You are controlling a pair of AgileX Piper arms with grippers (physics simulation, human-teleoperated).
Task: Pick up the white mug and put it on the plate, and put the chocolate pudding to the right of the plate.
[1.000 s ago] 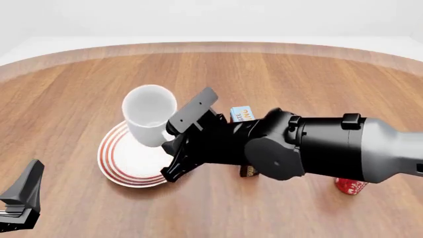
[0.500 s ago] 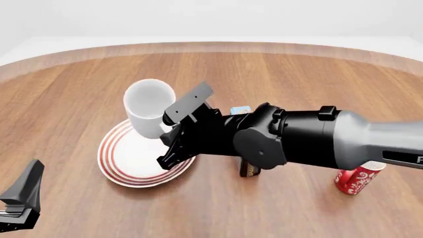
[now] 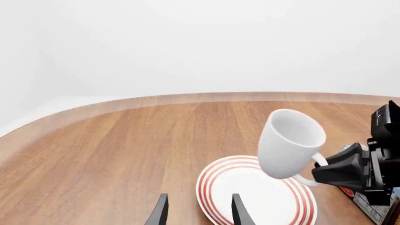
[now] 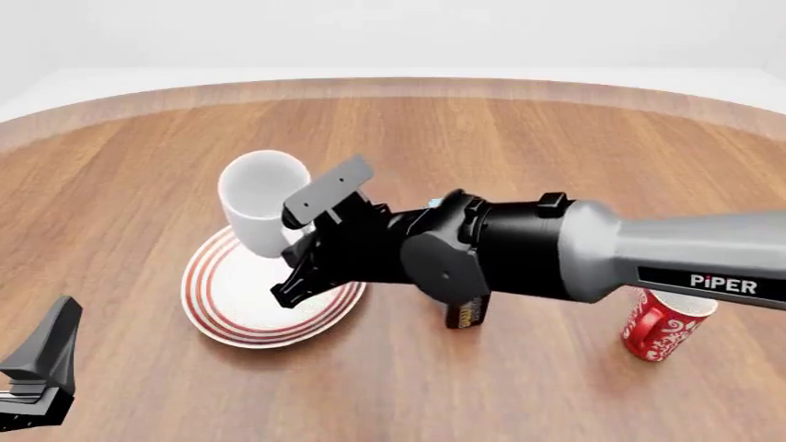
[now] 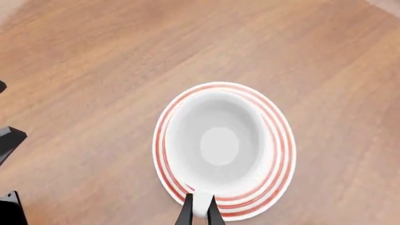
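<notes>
From my left wrist camera, I see the white mug (image 3: pixel 289 143) hanging tilted above the plate (image 3: pixel 255 194), its loop handle pinched by the right gripper (image 3: pixel 340 169), so the cup clears the rim; my left gripper (image 3: pixel 198 212) shows two fingers spread apart with nothing between them. In the front view, the mug (image 4: pixel 258 212) sits roughly over the plate's (image 4: pixel 234 313) centre, and I judge it needs lowering straight down. The chocolate pudding (image 4: pixel 463 315) is mostly hidden under the right arm, at about three o'clock from the plate, and a red mug (image 4: pixel 661 324) stands farther that way. Through the right wrist camera I look straight into the mug (image 5: pixel 216 143): plain white, glossy, round base visible, ringed by the plate's red bands (image 5: pixel 281 154), with the fingers (image 5: pixel 187 213) clamped on the handle.
</notes>
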